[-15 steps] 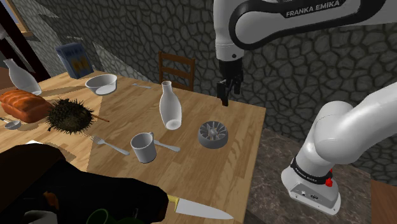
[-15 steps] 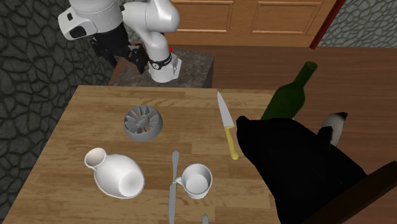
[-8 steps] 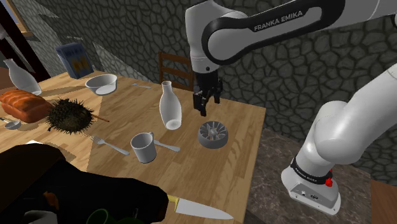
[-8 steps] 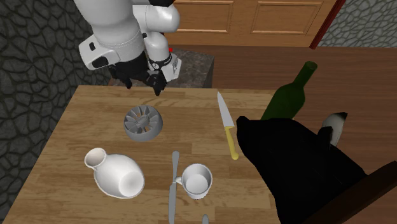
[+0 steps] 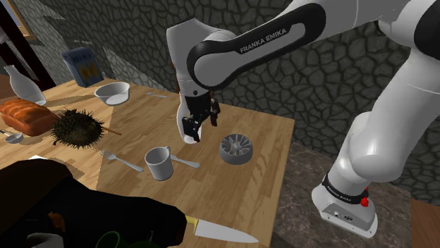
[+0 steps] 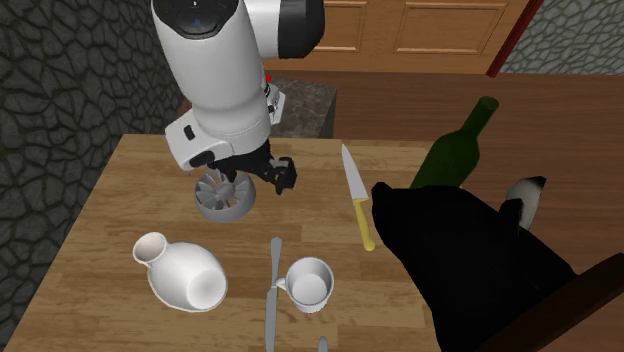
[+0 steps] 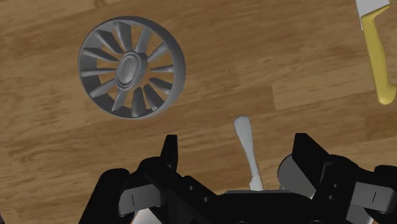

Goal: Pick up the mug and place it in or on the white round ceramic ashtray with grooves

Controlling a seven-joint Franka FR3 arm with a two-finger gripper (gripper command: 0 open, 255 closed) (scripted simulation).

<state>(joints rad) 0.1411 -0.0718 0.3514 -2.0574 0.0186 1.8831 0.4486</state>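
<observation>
A pale grey mug [image 5: 159,163] [image 6: 308,284] stands upright on the wooden table [image 5: 262,189], its handle toward a piece of cutlery. The grey round grooved ashtray [image 5: 236,149] [image 6: 225,196] [image 7: 132,75] sits to the shoulder view's right of the mug, with nothing in it. My black gripper [image 5: 199,125] [image 6: 258,178] [image 7: 238,150] hangs open above the table between the ashtray and the mug, holding nothing. In the wrist view a cutlery handle [image 7: 245,141] lies on the wood below the spread fingers [image 7: 168,150]. The arm hides part of the ashtray in the second exterior view.
A white vase [image 5: 187,121] [image 6: 180,272] stands close behind the gripper. A yellow-handled knife [image 5: 218,231] [image 6: 356,197] [image 7: 379,63], a fork [image 5: 120,161], a black shape [image 6: 470,262], a green bottle [image 6: 460,148], bread [image 5: 27,115], a spiky object [image 5: 77,127] and a bowl [image 5: 113,91] share the table.
The arm swung in from beyond the table's edge toward the shoulder view's left and came lower, now over the table by the vase and ashtray. The gripper stayed open.
</observation>
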